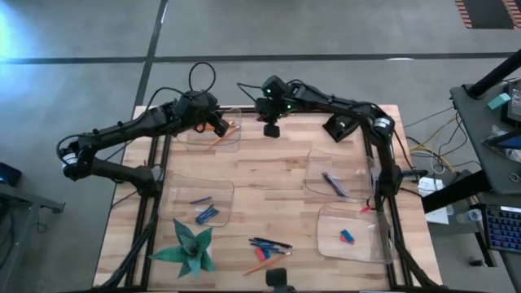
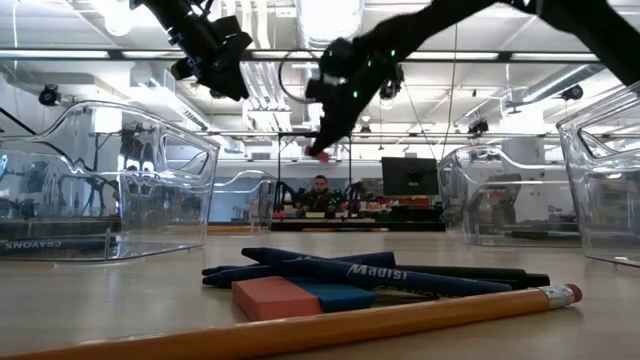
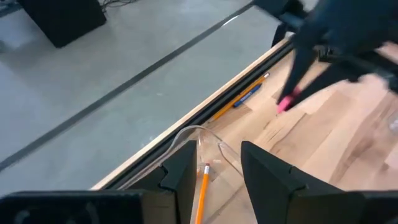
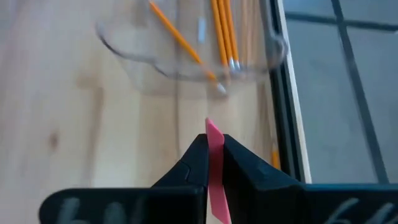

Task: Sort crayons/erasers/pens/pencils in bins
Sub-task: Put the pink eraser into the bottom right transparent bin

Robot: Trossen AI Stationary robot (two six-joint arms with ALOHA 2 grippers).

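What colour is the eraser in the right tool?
Pink eraser; right wrist view shows it best.

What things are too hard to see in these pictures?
- High view: the pink eraser is hidden under the right claw.
- High view: things under the left claw, in the pencil bin.
- Low view: crayon bin contents, blurred by its wall.
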